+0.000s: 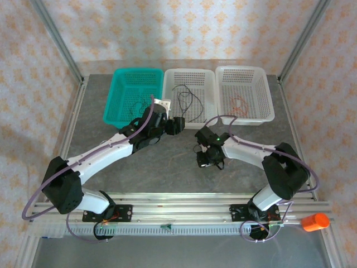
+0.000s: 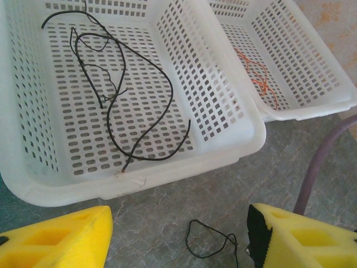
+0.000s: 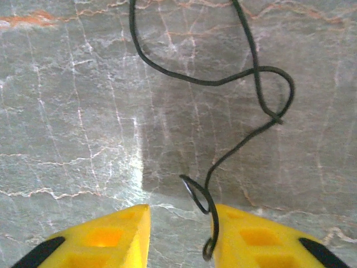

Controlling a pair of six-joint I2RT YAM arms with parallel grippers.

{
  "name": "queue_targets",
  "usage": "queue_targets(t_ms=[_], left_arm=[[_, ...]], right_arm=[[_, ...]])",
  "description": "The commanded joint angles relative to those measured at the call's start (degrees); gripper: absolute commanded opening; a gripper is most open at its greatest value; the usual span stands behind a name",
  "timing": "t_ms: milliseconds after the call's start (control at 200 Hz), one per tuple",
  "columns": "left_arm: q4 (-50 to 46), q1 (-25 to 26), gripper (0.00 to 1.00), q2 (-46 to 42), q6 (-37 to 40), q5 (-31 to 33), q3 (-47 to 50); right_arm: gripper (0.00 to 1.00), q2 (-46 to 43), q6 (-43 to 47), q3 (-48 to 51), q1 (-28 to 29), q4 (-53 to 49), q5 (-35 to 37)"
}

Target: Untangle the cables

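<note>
**Right gripper lined up on loose black cable**

Right gripper was part-open, not yet pinching. The cable's curled end lay between its fingers, against one of them. I'd centre that curl before closing, then lift slowly so the loop doesn't cinch tight. Left gripper was open and empty. The cable was thin and limp with one loose loop, lying on the desk in front of the baskets.

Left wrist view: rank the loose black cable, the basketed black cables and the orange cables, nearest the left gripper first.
1. Loose black cable: table, beside the left gripper.
2. Basketed black cables: near white basket.
3. Orange cables: farther basket, right.
</note>
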State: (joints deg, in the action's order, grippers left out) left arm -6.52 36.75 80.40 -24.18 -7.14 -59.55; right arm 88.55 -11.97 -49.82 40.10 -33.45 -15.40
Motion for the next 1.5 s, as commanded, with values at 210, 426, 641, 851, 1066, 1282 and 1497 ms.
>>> queue_targets(t_ms=[210,426,641,851,1066,1282,1497], left_arm=[[2.12,0.25,0.67,0.82,-0.50,-0.64,-1.29],[2.28,0.23,0.67,-0.26,-1.01,1.25,-0.96],[0.88,0.00,0.90,-3.72,0.15,7.83,-0.72],[6.86,-0.03,0.95,-8.30,4.01,7.84,4.15],[17.59,-0.01,0.92,-13.09,13.85,1.26,11.83],[24.25,-0.01,0.89,-14.25,16.45,-5.66,15.21],[27.05,-0.01,0.83,-10.19,15.81,-14.77,12.35]], right_arm=[[0.18,-2.27,-1.23,-3.04,0.42,-2.20,3.32],[0.01,-3.07,-1.99,-3.97,0.42,-1.27,4.24],[0.00,-10.29,-2.67,-5.48,0.42,-0.79,7.85],[0.00,-16.47,-1.88,-7.93,0.30,-0.48,10.31],[0.00,-19.46,-1.08,-17.88,0.25,-6.78,18.61],[0.00,-20.62,-0.18,-26.40,0.16,-7.91,21.19],[0.00,-20.02,0.69,-34.98,-0.02,-9.80,20.38]])
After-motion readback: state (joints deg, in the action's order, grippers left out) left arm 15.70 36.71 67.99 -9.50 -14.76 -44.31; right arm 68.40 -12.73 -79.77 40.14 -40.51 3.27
